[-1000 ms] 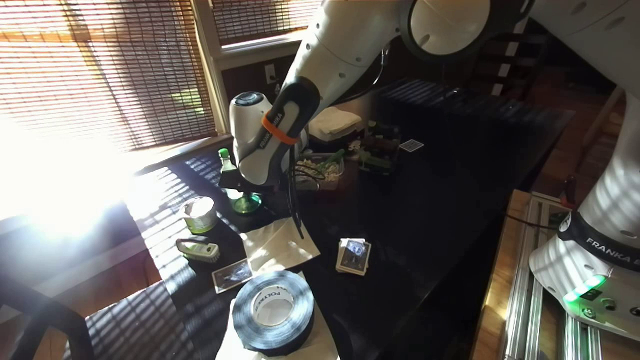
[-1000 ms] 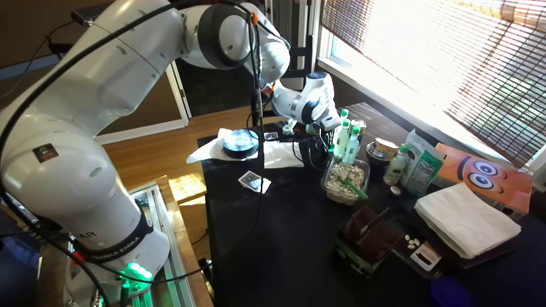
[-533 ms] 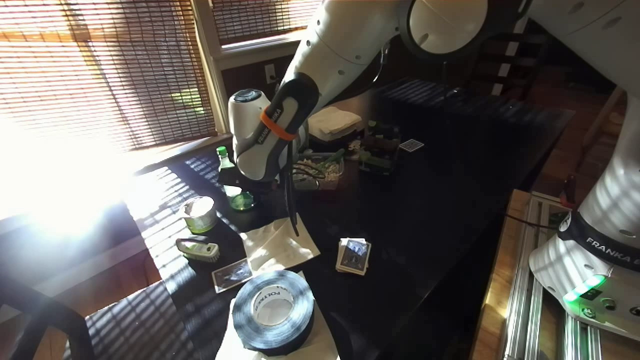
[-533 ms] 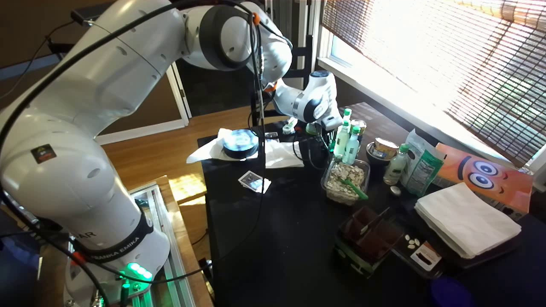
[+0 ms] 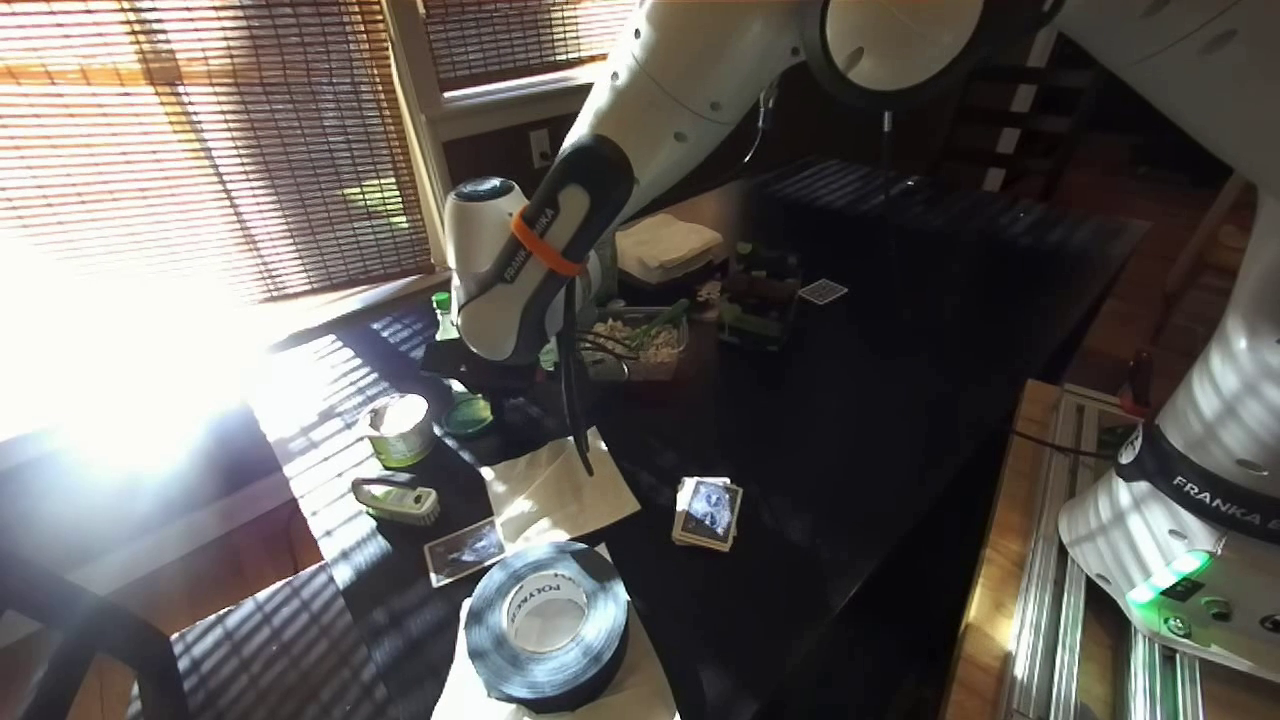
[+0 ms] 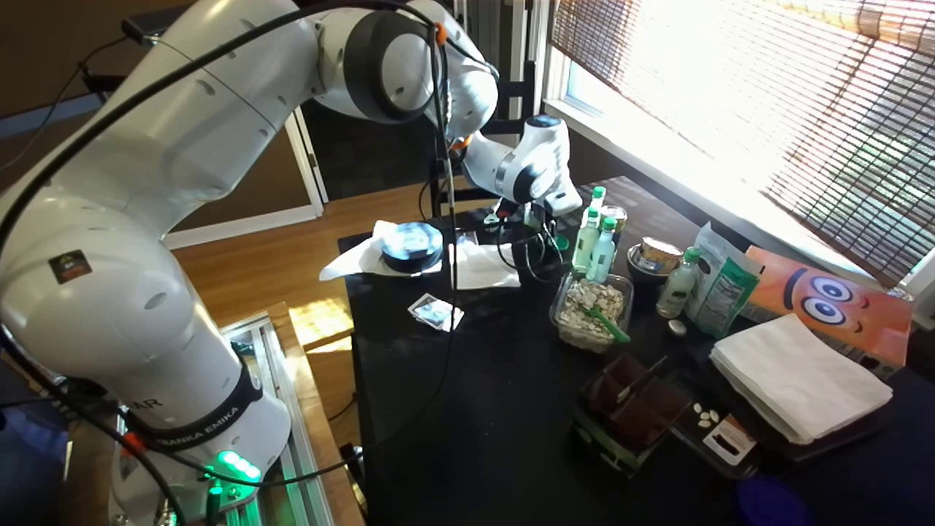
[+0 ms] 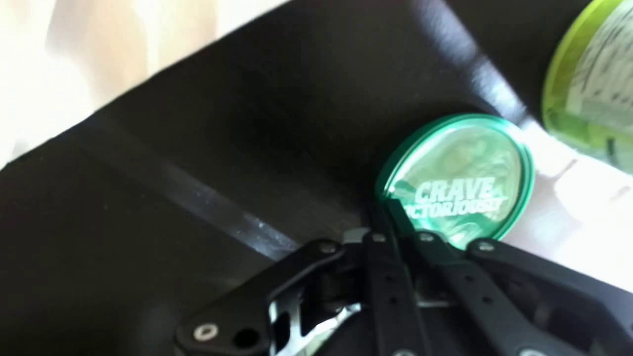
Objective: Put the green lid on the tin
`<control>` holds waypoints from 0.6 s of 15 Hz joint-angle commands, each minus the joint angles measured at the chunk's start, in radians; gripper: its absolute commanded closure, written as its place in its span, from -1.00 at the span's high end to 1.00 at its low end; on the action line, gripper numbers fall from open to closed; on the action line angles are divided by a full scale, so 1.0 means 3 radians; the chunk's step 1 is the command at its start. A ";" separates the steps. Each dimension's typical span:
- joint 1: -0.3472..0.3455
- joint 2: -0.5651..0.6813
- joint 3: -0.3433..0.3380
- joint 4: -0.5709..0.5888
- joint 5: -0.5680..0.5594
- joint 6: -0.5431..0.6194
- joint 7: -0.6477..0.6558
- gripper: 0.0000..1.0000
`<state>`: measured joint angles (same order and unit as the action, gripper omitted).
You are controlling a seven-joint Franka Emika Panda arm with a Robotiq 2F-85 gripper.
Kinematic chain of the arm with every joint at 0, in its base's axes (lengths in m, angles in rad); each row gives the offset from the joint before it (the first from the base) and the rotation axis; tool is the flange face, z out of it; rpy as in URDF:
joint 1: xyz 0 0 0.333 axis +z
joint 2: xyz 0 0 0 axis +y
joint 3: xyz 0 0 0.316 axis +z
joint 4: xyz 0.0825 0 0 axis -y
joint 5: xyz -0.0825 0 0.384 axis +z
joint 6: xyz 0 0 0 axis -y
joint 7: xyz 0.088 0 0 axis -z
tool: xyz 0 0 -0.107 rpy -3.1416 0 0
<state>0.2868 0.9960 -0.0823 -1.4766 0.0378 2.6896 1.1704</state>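
Green lid (image 7: 460, 174) — edge in gripper (image 7: 390, 206) — "CRAVE" legible, wrist view only

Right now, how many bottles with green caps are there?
4, in an exterior view: front bottle, middle bottle and rear bottle clustered together; lone bottle beside the pouch. More may be hidden.

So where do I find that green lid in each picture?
In an exterior view: the green lid is left of centre, just right of the tin.
In an exterior view: the green lid is a small patch right of centre, left of the green-capped bottles.
In the wrist view: the green lid shows large, right of centre.
Shared landmark: the dark tool, next to the green lid in all three.
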 commanded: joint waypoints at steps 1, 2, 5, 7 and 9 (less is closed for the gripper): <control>-0.0107 -0.0385 0.0281 -0.0380 0.0097 0.0090 -0.0441 -0.98; -0.0090 -0.0454 0.0271 -0.0441 0.0108 0.0105 -0.0448 -0.98; -0.0070 -0.0650 0.0218 -0.0618 0.0129 0.0106 -0.0413 -0.98; -0.0069 -0.0790 0.0182 -0.0768 0.0135 0.0145 -0.0380 -0.98; -0.0056 -0.0923 0.0145 -0.0929 0.0121 0.0221 -0.0366 -0.98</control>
<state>0.2665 0.8080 -0.0281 -1.6393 0.0481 2.7126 1.0775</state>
